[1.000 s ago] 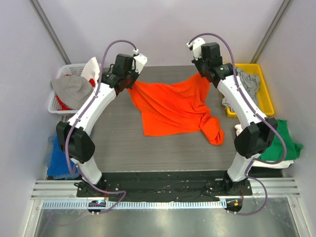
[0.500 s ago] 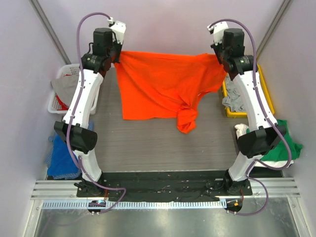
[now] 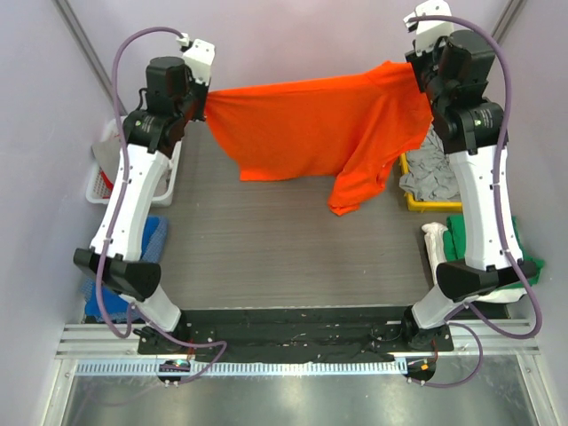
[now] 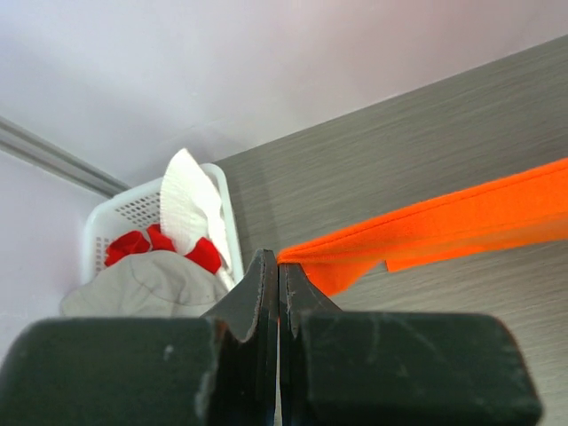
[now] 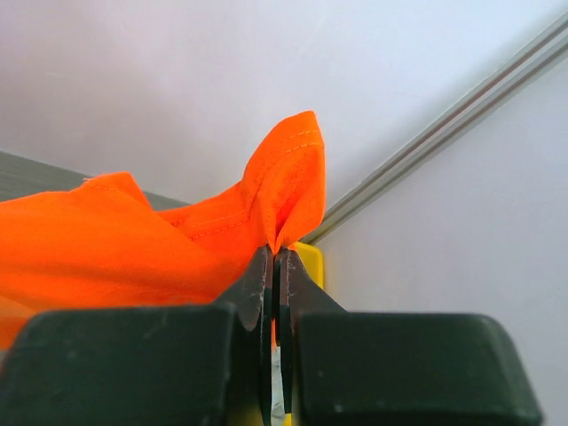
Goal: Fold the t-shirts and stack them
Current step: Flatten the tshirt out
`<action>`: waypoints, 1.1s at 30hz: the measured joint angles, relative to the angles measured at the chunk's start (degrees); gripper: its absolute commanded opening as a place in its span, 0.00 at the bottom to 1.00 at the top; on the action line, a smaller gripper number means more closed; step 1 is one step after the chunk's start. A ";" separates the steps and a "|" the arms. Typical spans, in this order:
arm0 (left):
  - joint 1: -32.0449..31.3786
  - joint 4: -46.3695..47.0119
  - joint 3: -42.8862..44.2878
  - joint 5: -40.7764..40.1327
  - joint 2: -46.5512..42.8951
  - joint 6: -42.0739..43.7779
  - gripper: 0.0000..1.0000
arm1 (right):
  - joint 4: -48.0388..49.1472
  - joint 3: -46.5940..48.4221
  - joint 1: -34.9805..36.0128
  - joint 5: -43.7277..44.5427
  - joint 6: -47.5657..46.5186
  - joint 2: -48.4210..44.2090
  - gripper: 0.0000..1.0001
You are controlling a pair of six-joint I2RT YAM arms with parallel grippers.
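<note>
Orange t-shirt point(image 3: 311, 124), stretched wide mid-air, lower part hanging bunched

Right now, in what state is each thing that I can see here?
left gripper: shut on the orange t-shirt
right gripper: shut on the orange t-shirt
orange t-shirt: lifted, stretched between both grippers, unfolded
white basket: full of crumpled cloth
yellow bin: holds crumpled grey cloth
green cloth: crumpled beside the right arm

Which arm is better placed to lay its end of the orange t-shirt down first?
Probably left: the left gripper, shut on the orange t-shirt, hangs over the table; the right gripper looks above the yellow bin.
</note>
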 measured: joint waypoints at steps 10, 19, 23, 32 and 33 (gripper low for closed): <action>-0.42 3.26 -2.21 -3.15 -7.43 2.16 0.00 | 0.96 2.69 0.46 1.75 -3.15 -1.11 0.01; -0.85 9.03 -1.64 -7.96 -6.99 4.02 0.00 | 7.43 3.85 1.14 6.80 -6.58 -0.04 0.01; -0.85 12.50 -0.35 -9.70 -6.25 4.07 0.00 | 11.08 4.22 1.44 8.50 -8.22 0.46 0.01; -0.85 17.16 -0.31 -11.72 -6.05 3.41 0.00 | 14.08 4.33 1.66 9.77 -9.05 1.16 0.01; -0.85 17.07 -0.87 -11.39 -6.43 3.17 0.00 | 13.57 4.28 1.66 9.73 -8.55 1.03 0.01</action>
